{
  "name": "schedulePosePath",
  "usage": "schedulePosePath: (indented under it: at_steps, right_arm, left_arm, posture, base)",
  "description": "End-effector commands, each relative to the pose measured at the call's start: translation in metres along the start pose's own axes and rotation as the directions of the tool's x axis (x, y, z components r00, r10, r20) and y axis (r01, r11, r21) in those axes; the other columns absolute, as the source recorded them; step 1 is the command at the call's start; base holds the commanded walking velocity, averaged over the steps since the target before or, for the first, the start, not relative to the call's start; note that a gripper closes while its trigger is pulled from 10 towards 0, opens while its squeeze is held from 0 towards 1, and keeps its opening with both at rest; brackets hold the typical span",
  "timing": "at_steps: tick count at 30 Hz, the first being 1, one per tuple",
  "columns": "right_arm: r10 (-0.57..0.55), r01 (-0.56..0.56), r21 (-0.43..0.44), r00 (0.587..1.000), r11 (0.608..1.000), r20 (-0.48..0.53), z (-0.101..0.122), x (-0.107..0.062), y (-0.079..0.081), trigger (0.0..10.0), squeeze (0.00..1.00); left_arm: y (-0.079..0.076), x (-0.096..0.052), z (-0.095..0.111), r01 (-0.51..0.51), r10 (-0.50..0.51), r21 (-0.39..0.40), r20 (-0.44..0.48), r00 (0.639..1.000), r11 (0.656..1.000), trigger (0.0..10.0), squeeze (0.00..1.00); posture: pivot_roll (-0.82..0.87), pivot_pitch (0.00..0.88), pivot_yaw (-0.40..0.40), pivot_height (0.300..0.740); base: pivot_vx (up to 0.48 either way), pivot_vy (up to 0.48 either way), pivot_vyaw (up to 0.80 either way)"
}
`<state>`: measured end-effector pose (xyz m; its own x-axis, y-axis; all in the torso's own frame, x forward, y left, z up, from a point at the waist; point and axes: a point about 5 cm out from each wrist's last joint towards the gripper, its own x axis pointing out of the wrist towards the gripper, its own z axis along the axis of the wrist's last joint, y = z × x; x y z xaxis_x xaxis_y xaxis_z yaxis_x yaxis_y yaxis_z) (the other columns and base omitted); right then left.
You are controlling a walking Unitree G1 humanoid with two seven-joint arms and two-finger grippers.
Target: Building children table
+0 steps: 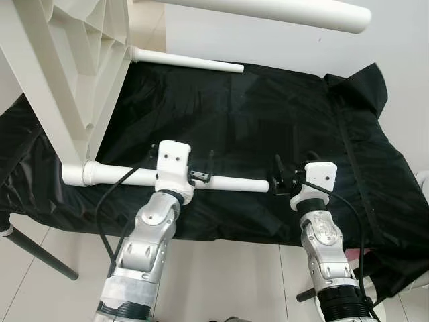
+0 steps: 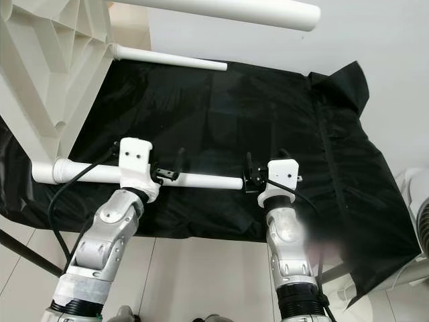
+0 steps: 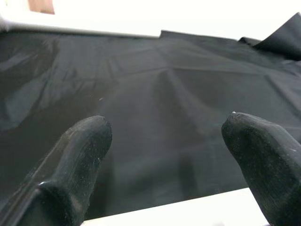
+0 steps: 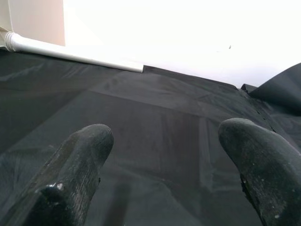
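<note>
A white plastic children's table top (image 1: 60, 74) stands on its edge at the left of a black cloth (image 1: 268, 121). Three white legs stick out of it to the right: a near leg (image 1: 231, 183), a far leg (image 1: 188, 62) lying on the cloth, and an upper leg (image 1: 281, 10). My left gripper (image 1: 203, 173) is open and sits over the middle of the near leg; that leg (image 3: 188, 209) runs across between the bases of its fingers (image 3: 80, 141). My right gripper (image 1: 280, 176) is open just beyond the near leg's free end, its fingers (image 4: 84, 146) pointing across the cloth.
The cloth-covered surface ends just in front of my wrists, with tiled floor (image 1: 221, 275) below. A black metal strut (image 1: 37, 255) slants down at the lower left. A white wall (image 1: 402, 40) stands behind, and the cloth folds up at the far right corner (image 1: 365, 84).
</note>
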<state>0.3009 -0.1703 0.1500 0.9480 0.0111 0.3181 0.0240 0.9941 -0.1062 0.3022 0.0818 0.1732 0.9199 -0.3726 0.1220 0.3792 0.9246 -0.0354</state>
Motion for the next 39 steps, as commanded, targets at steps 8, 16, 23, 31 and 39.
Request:
schedulePosePath:
  at_steps: [8,16,23,31,39]
  right_arm:
    - [-0.023,0.029,-0.143,0.999,0.989,0.044,0.011,0.006,-0.014,10.0,0.00]
    - [0.026,0.042,-0.349,0.982,0.936,0.187,0.049,0.026,-0.023,10.0,0.00]
    - [0.071,0.026,-0.387,0.970,0.922,0.233,0.062,0.035,-0.024,10.0,0.00]
    - [0.093,0.018,-0.404,0.963,0.915,0.252,0.069,0.040,-0.022,10.0,0.00]
    - [0.103,0.004,-0.405,0.965,0.914,0.241,0.066,0.042,-0.019,10.0,0.00]
  left_arm:
    - [0.011,-0.010,0.020,-0.141,0.147,-0.083,0.076,0.986,0.987,10.0,0.00]
    - [-0.017,-0.051,0.012,0.198,-0.192,-0.131,0.060,0.980,0.971,10.0,0.00]
    - [-0.018,-0.068,0.015,0.183,-0.180,-0.266,0.038,0.983,0.946,10.0,0.00]
    - [-0.011,-0.095,0.008,0.168,-0.181,-0.328,-0.009,0.983,0.930,10.0,0.00]
    - [0.018,-0.115,-0.003,0.218,-0.244,-0.157,-0.174,0.954,0.963,10.0,0.00]
  posture:
    - [0.01,0.135,-0.070,0.740]
    - [0.02,0.143,-0.086,0.740]
    - [0.04,0.153,-0.110,0.740]
    - [0.06,0.162,-0.123,0.740]
    - [0.07,0.161,-0.110,0.740]
  base:
    - [0.000,0.000,0.00]
    - [0.000,0.000,0.00]
    - [0.000,0.000,0.00]
    - [0.000,0.000,0.00]
    - [0.000,0.000,0.00]
